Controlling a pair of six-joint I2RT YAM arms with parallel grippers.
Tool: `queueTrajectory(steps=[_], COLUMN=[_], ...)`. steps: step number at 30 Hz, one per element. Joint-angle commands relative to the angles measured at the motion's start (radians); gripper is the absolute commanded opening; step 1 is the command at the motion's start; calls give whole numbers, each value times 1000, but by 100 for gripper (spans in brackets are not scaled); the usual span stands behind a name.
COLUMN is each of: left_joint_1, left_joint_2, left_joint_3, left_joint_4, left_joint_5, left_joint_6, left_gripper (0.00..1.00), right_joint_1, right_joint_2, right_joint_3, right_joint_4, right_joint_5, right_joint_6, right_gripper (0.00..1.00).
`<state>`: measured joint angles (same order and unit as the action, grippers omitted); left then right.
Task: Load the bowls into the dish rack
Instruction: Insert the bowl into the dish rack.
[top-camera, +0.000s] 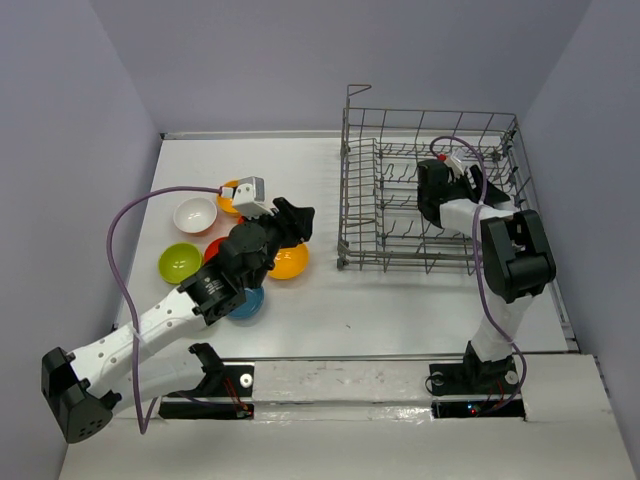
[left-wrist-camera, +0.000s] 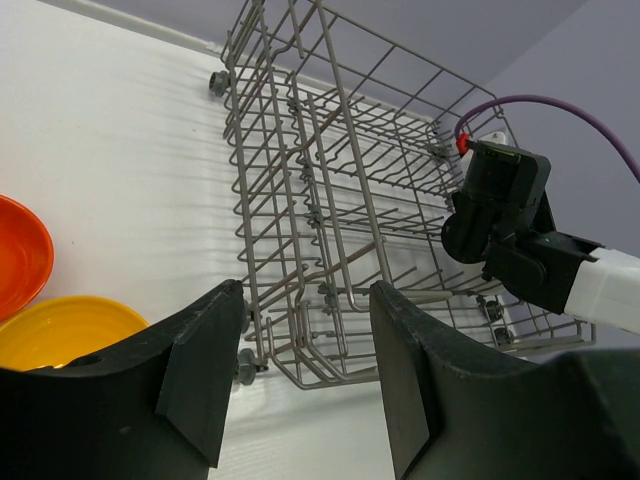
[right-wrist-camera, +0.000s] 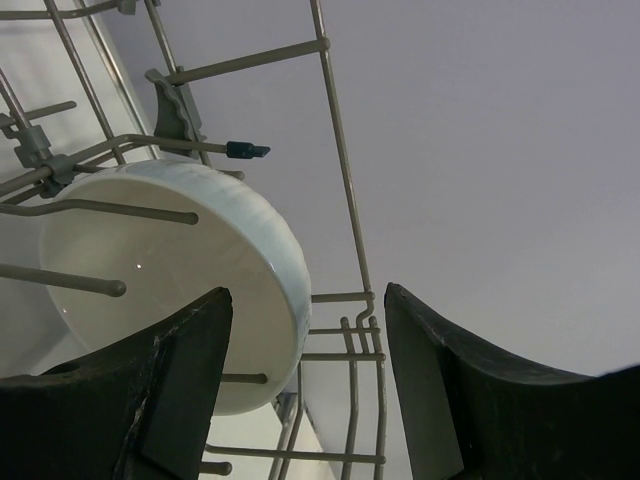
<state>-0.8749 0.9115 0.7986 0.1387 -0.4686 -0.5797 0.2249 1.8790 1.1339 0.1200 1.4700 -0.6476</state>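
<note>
The grey wire dish rack (top-camera: 400, 215) stands at the right; it also shows in the left wrist view (left-wrist-camera: 330, 200). My right gripper (top-camera: 431, 194) is inside it, open (right-wrist-camera: 305, 390). A white bowl (right-wrist-camera: 180, 290) stands on edge among the tines, its rim between the jaws beside the left finger. My left gripper (top-camera: 299, 222) is open and empty (left-wrist-camera: 305, 370), above an orange-yellow bowl (top-camera: 290, 264) (left-wrist-camera: 70, 330). On the table at the left lie a white bowl (top-camera: 195, 214), a lime green bowl (top-camera: 180, 262), a blue bowl (top-camera: 246, 304), a red-orange bowl (top-camera: 213, 247) (left-wrist-camera: 20, 255) and an orange bowl (top-camera: 229, 198).
Purple walls close in the table at the left, back and right. A purple cable (top-camera: 125, 215) loops from the left arm over the bowls. The right arm (left-wrist-camera: 500, 220) reaches into the rack. White table (top-camera: 330, 290) lies between the bowls and the rack.
</note>
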Motion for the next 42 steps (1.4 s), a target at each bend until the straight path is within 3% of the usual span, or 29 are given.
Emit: queueTrajectory(steps=[1,23,30,31,33,34,35,36,42], left_joint_1=[7,27,33,34,43,45,47,47,54], left_joint_2=[3,49,58,58,55,53,53,44,-9], left_joint_3=[8,24,34,34,27,25,27,24,-41], left_joint_4=[50,18,-50,-62,-99,-115,-134,-175,-331], left_joint_5=[-18,-67,-143,-156,-182,-192,-203,-208,-209], left_joint_6=[14,14,0,-8,-29,-41,-54,-66,-228], left_gripper=[63,63,63,63,63,63,63,63,66], right_joint_1=[22,129,269,315,367,390,418,459,684], right_joint_2=[-11,-141,-262,-280,-319,-292,-244,-216,-316], right_joint_3=[50,167,262,260,196,198,248,309,293], right_joint_4=[41,43,108,171,764,1139,1470,1692,1692], right_joint_5=[136,159,193,199,228,248,292,317,319], right_joint_6=[32,-10,-87,-206,-550,-841,-1390,-1428,-1368], right_gripper=[68,69,71,71,71,71,72,74,77])
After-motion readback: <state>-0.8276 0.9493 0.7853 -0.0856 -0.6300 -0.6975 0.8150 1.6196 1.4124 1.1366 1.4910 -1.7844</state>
